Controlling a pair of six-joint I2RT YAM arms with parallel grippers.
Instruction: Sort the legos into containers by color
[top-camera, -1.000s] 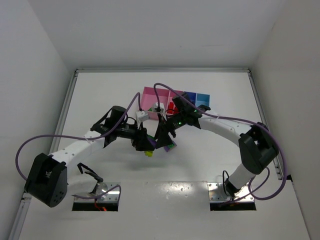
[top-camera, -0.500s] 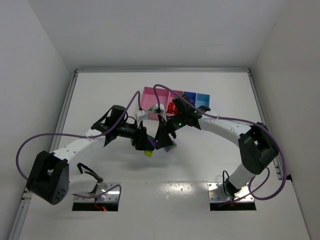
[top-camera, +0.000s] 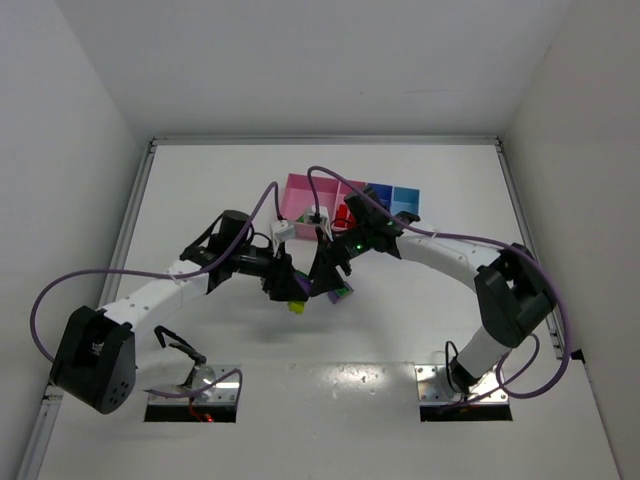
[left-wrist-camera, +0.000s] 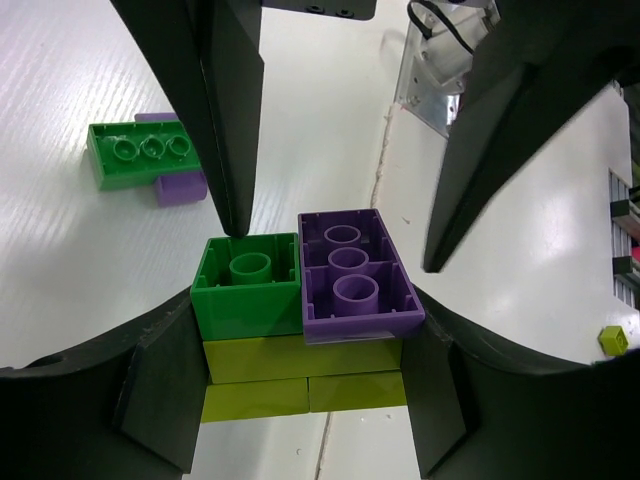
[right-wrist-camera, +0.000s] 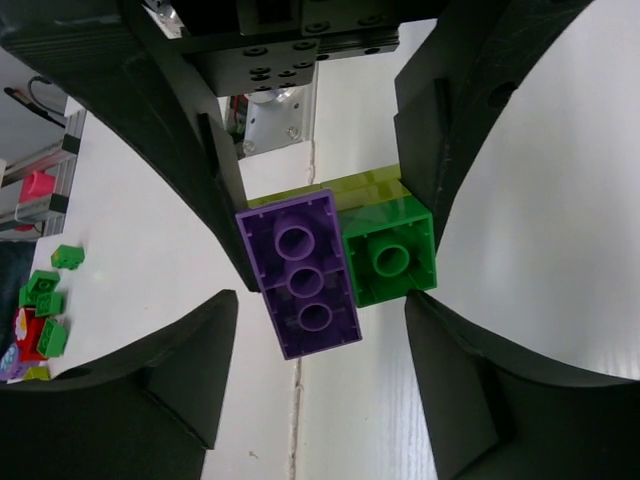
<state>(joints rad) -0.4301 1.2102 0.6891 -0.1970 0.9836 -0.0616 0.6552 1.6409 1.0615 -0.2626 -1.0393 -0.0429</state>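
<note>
My left gripper (left-wrist-camera: 305, 335) is shut on a stack of legos (left-wrist-camera: 305, 330): yellow-green bricks (left-wrist-camera: 300, 360) with a green brick (left-wrist-camera: 248, 290) and a purple brick (left-wrist-camera: 350, 275) stuck on them. It holds the stack above the table. My right gripper (right-wrist-camera: 320, 300) is open, its fingers (right-wrist-camera: 170, 370) either side of the purple brick (right-wrist-camera: 300, 275) and green brick (right-wrist-camera: 392, 255). In the top view both grippers meet mid-table, left (top-camera: 288, 285) and right (top-camera: 325, 272). The containers (top-camera: 300, 190) sit just behind them, partly hidden by the right arm.
A green brick joined to a purple one (left-wrist-camera: 140, 155) lies on the table beyond the stack. A small yellow-green brick (left-wrist-camera: 613, 338) lies at the right. Loose green bricks (right-wrist-camera: 45, 290) and a red one (right-wrist-camera: 30, 330) show at the left of the right wrist view.
The left arm has shifted slightly. Both grippers stay together at the stack.
</note>
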